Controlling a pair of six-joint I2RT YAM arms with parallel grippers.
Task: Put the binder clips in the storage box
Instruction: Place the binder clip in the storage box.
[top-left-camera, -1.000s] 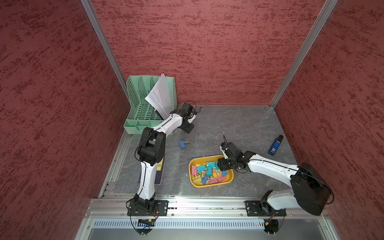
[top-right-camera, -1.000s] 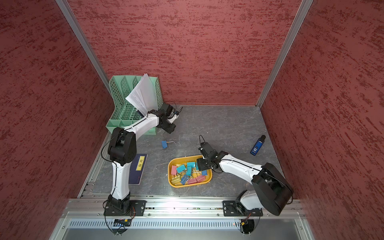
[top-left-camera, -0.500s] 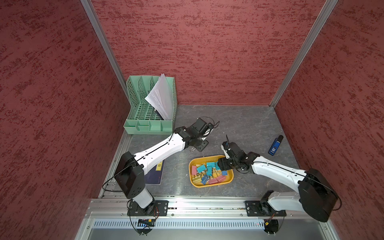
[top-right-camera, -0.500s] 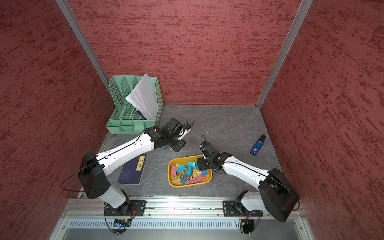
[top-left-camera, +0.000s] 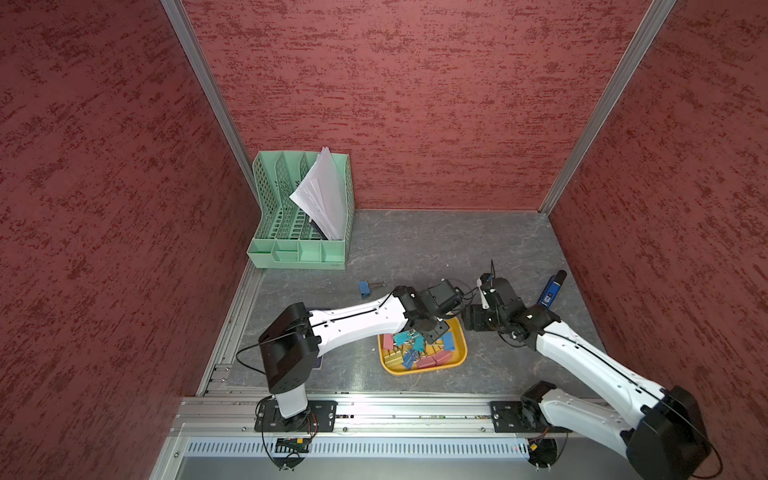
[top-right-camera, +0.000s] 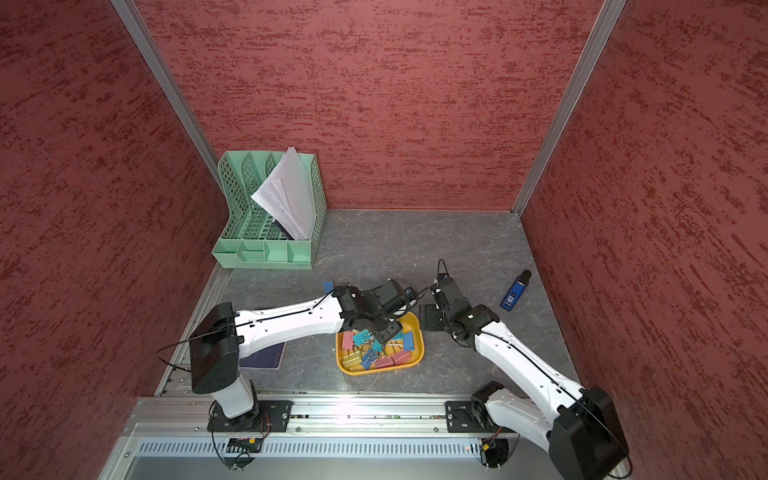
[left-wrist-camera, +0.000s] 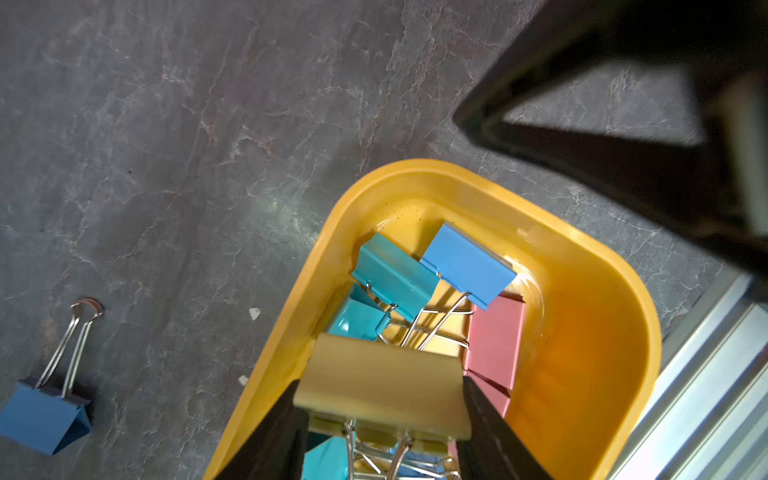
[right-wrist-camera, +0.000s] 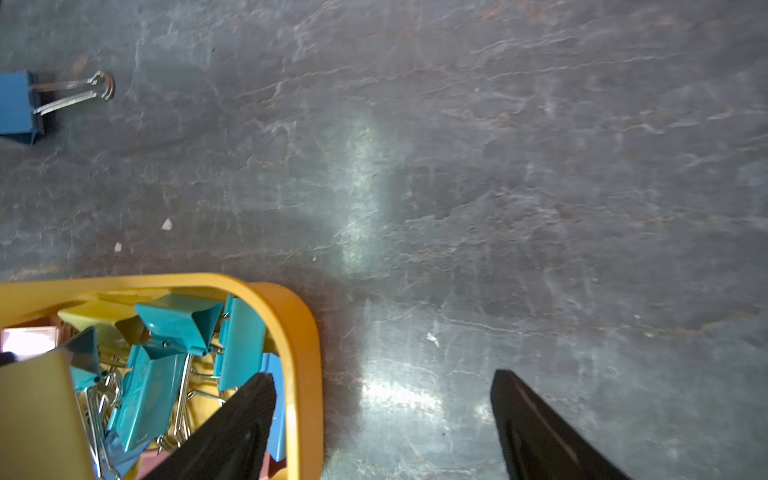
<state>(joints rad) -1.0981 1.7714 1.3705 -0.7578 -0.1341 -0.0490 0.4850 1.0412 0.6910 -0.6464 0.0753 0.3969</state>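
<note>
The left arm has swung over from the green file holder (top-left-camera: 299, 249) and now hangs above the box (left-wrist-camera: 615, 291). The right arm has backed off to the side, and its fingers have spread wider.

The left pincer (left-wrist-camera: 382, 386) is squeezing a yellow clip (left-wrist-camera: 374, 370) by its two ends, right over the box. Under it, inside the box, lie the other clips (top-left-camera: 419, 353): teal, blue, pink and yellow, all in a heap with their wire handles tangled.

The right pincer (right-wrist-camera: 382, 376) is wide open and holds nothing. One finger is over the corner of the box and the other is over the bare tabletop (top-left-camera: 415, 249).

One blue clip (top-left-camera: 363, 289) lies alone on the tabletop, outside the box, on the side toward the file holder. White papers (top-left-camera: 324, 195) lean in the file holder in the back corner. A blue bottle (top-left-camera: 549, 291) lies near the right wall. A dark notebook (top-right-camera: 266, 357) peeks out under the left arm.
</note>
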